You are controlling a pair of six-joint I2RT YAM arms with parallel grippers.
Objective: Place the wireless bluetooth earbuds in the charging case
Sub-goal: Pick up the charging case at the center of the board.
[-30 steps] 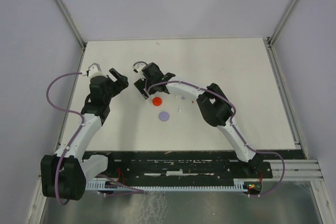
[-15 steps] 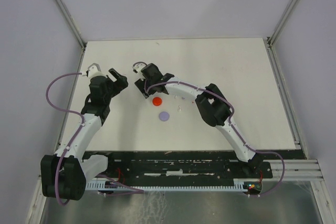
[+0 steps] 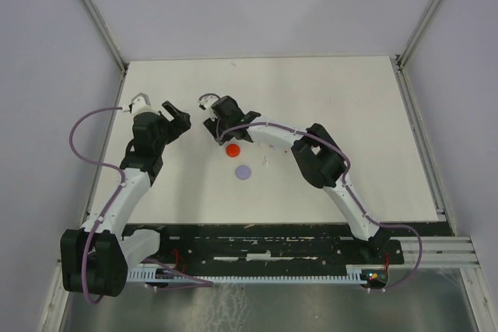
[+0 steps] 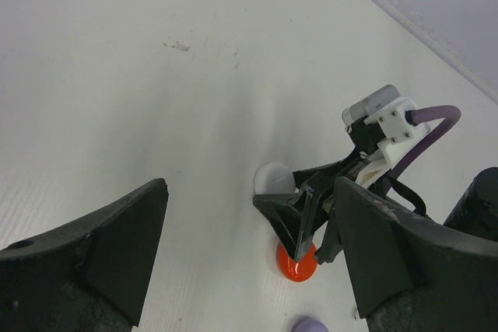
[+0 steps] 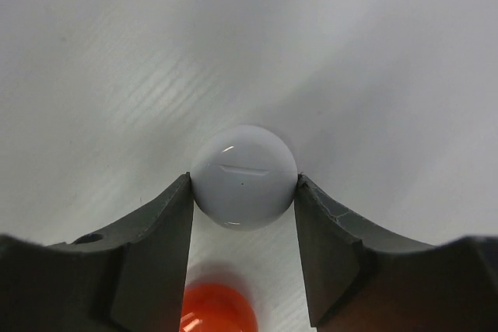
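The white round charging case (image 5: 243, 176) lies on the table, and both fingers of my right gripper (image 5: 243, 182) press against its sides. The left wrist view shows this case (image 4: 274, 179) beside the right fingers. A red case (image 3: 232, 149) sits just in front of it, low between the right fingers (image 5: 218, 310). A pale purple case (image 3: 244, 171) lies nearer the arms. One tiny white earbud (image 3: 266, 162) rests right of the purple case. My left gripper (image 4: 250, 192) hangs open to the left, with nothing between its fingers.
The white table (image 3: 350, 114) is bounded by metal rails at its left (image 3: 117, 60) and right (image 3: 412, 106) edges. The right arm's elbow (image 3: 319, 157) hangs over the table right of the cases.
The right gripper's jaws have narrowed onto the white case. The left gripper has barely moved.
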